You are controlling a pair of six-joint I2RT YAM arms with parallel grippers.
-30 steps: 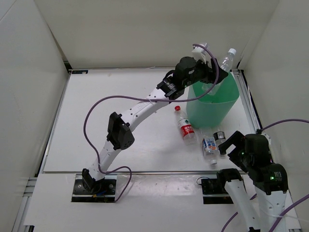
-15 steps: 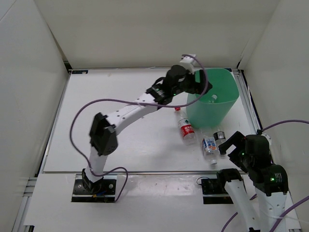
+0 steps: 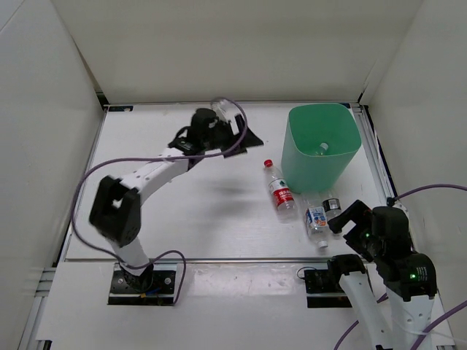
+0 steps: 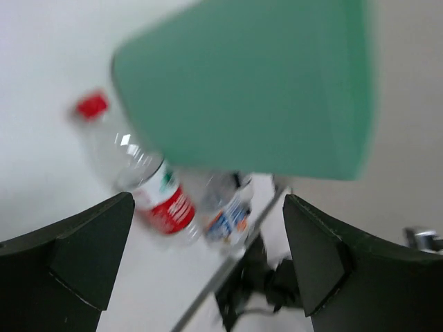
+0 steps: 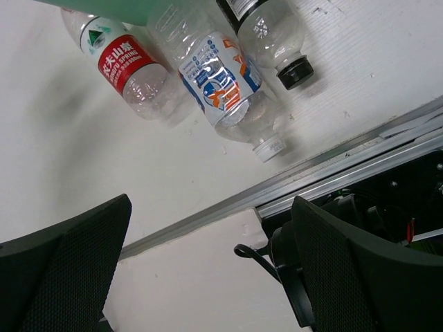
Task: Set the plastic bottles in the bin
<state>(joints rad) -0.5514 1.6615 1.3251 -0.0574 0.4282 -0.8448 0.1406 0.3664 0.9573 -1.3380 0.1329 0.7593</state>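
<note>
Both arms are the same build. The left arm (image 3: pixel 153 173) and right arm (image 3: pixel 383 237) have smooth white shells broken up by chunky black joint housings. Thin purple cables (image 3: pixel 436 185) trail off each one. The right one has a tiny green light (image 3: pixel 411 275) glowing on a black housing. The base plates (image 3: pixel 142 283) are black. The fingers (image 5: pixel 62 277) are matte black wedges, and the right pair has a fine mesh texture.

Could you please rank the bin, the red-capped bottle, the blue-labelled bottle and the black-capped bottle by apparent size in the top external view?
1. the bin, by far
2. red-capped bottle
3. blue-labelled bottle, slightly shorter
4. black-capped bottle, smallest
</note>
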